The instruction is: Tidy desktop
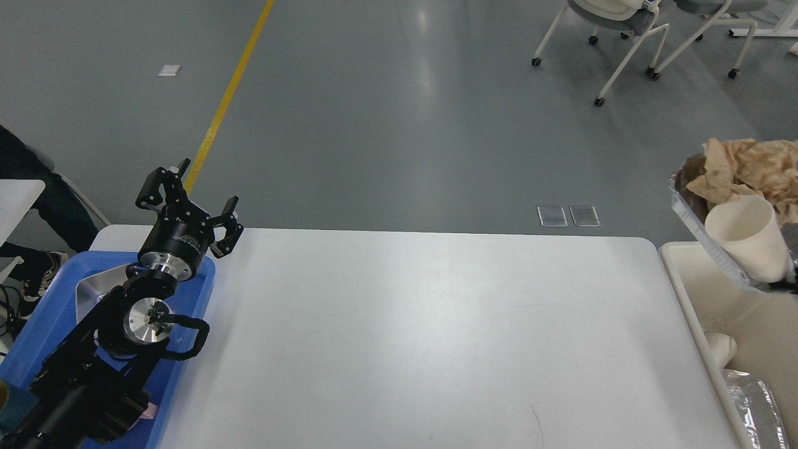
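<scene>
The white desktop point(411, 337) fills the middle of the view and lies bare. My left gripper point(206, 187) is open and empty, raised over the desktop's far left corner, above the blue tray point(37, 324). At the right edge a foil tray point(689, 215) hangs tilted in the air over the cream bin point(679, 274), with crumpled brown paper point(748, 165) and a white paper cup point(748, 240) in it. Only a dark bit of my right gripper point(782, 285) shows at the tray's lower rim, holding it up.
The blue tray holds a shiny metal dish point(93, 290) under my left arm. The bin holds crumpled foil point(757, 405) and a white scrap point(720, 349). Wheeled chairs point(623, 37) stand far back on the grey floor. A person's leg point(37, 206) is at the left.
</scene>
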`<action>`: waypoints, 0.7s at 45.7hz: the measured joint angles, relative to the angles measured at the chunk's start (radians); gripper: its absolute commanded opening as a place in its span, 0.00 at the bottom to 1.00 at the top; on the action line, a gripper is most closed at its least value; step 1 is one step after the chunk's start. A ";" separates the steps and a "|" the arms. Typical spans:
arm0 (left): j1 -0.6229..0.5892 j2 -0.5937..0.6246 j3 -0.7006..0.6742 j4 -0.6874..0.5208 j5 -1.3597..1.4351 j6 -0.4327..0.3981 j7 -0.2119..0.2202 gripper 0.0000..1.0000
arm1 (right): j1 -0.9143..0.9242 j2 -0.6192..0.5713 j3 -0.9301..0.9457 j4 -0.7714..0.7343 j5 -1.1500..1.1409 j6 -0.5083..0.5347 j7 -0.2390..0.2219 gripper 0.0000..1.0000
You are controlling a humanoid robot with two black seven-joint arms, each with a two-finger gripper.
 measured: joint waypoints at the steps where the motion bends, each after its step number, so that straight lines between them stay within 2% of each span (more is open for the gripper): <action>1: 0.002 -0.001 -0.001 0.006 -0.001 -0.002 0.000 0.97 | -0.015 -0.001 0.000 -0.014 0.009 -0.002 0.000 0.22; 5: 0.006 -0.002 -0.002 0.023 -0.001 -0.005 0.000 0.97 | -0.074 0.002 -0.002 -0.091 0.039 -0.030 0.000 0.74; 9: 0.007 -0.002 -0.002 0.028 -0.001 -0.007 0.000 0.97 | -0.123 0.020 -0.003 -0.152 0.049 -0.075 0.000 0.99; 18: 0.010 -0.001 -0.001 0.029 -0.002 -0.009 0.000 0.97 | -0.174 0.073 0.007 -0.245 0.049 -0.206 -0.002 1.00; 26: 0.010 -0.001 -0.001 0.029 -0.002 -0.009 0.000 0.97 | -0.130 0.128 0.030 -0.258 0.049 -0.260 0.008 1.00; 32: 0.021 0.003 -0.003 0.029 -0.002 -0.009 0.000 0.97 | -0.098 0.247 0.080 -0.260 0.047 -0.280 0.012 1.00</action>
